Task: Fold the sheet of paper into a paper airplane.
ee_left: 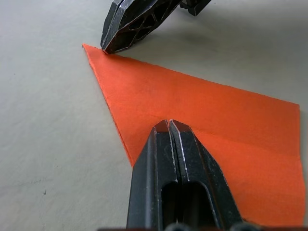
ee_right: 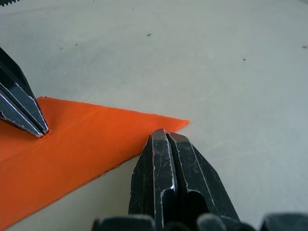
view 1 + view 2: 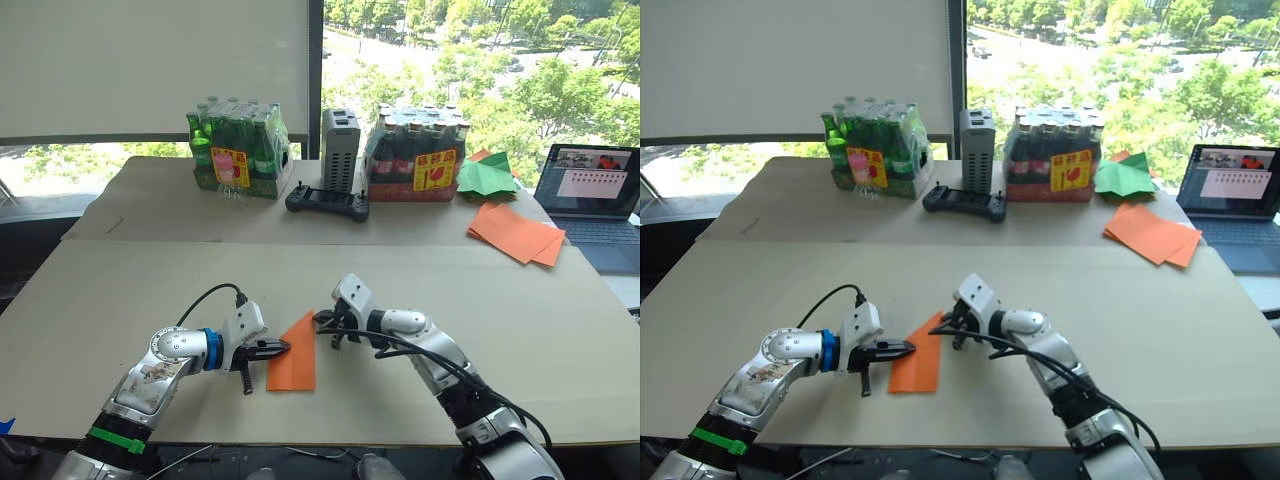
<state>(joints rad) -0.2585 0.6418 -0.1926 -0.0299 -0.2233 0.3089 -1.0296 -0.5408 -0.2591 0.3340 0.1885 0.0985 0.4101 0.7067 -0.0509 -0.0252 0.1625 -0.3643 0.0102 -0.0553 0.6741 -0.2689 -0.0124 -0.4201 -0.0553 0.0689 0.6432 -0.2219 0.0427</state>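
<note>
Behind the sheet of paper (image 3: 293,362), bottle packs (image 3: 238,152) and stacked orange sheets (image 3: 514,233).

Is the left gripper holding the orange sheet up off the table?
No. The sheet of paper lies flat on the table, and the left gripper, fingers shut together, presses its tip down on it.

laptop: the open grey laptop (image 3: 598,200) is cut off at the frame's right edge
bottle labels: yellow-and-red stickers (image 3: 231,166), print too small to read
paper: thin orange folded sheet (image 1: 211,125), part of its left edge hidden behind the left end effector (image 1: 169,126)
</note>
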